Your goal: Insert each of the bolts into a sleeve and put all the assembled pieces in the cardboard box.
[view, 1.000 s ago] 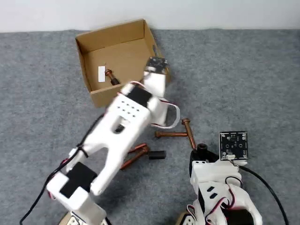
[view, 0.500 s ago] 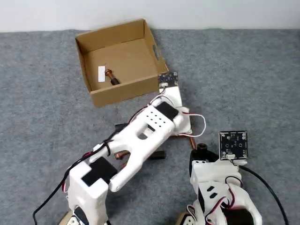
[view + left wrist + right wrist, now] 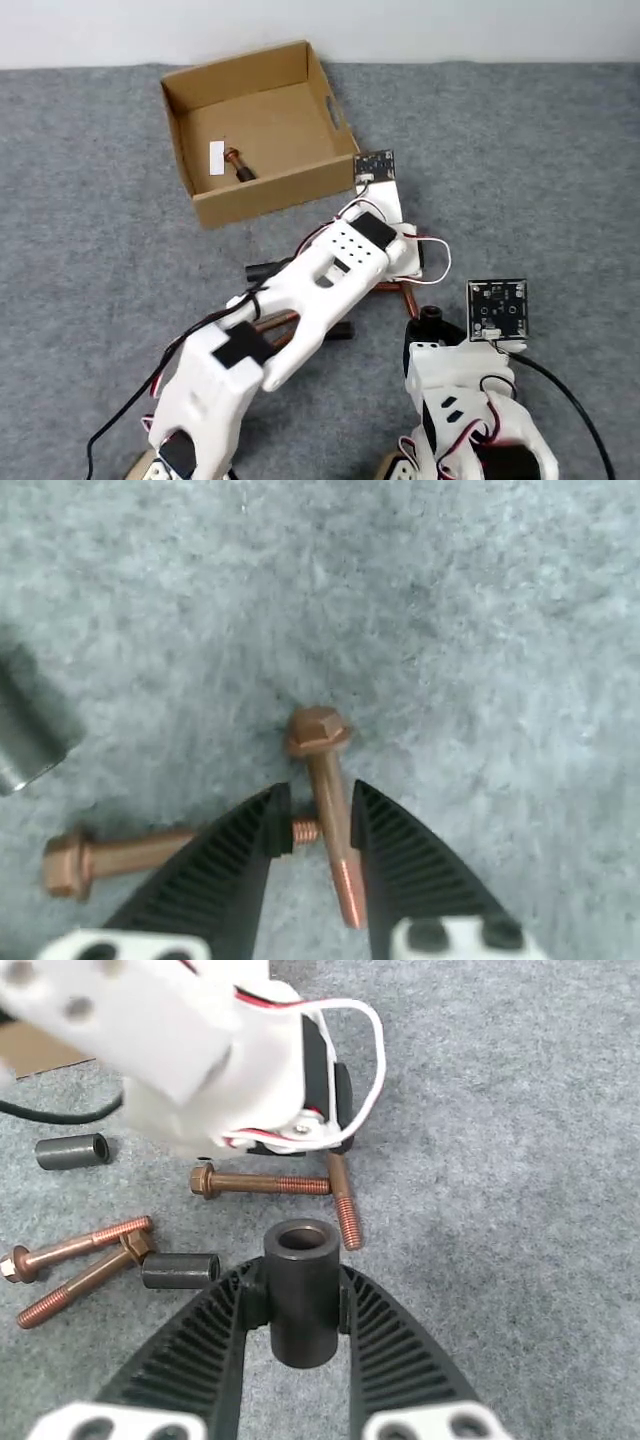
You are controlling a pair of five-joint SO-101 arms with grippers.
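Note:
My left gripper (image 3: 320,796) is open and low over the carpet, its fingers straddling the shank of a copper bolt (image 3: 327,810) without gripping it. A second bolt (image 3: 120,855) lies crosswise, its tip against the first. In the high view the left arm (image 3: 340,260) stretches out over these bolts (image 3: 398,289). My right gripper (image 3: 300,1285) is shut on a dark sleeve (image 3: 302,1295), held upright with its bore facing up, close to the bolts (image 3: 265,1182). The cardboard box (image 3: 200,95) stands at the back left with one assembled piece (image 3: 238,165) inside.
Two more bolts (image 3: 75,1260) lie crossed to the side, with a loose sleeve (image 3: 180,1270) next to them and another sleeve (image 3: 72,1150) farther off. A sleeve end (image 3: 25,735) lies near the left gripper. Grey carpet covers the table, bare at the right.
The left arm has swung away from the box toward the right and come down over the two bolts. The right arm has held still with its sleeve.

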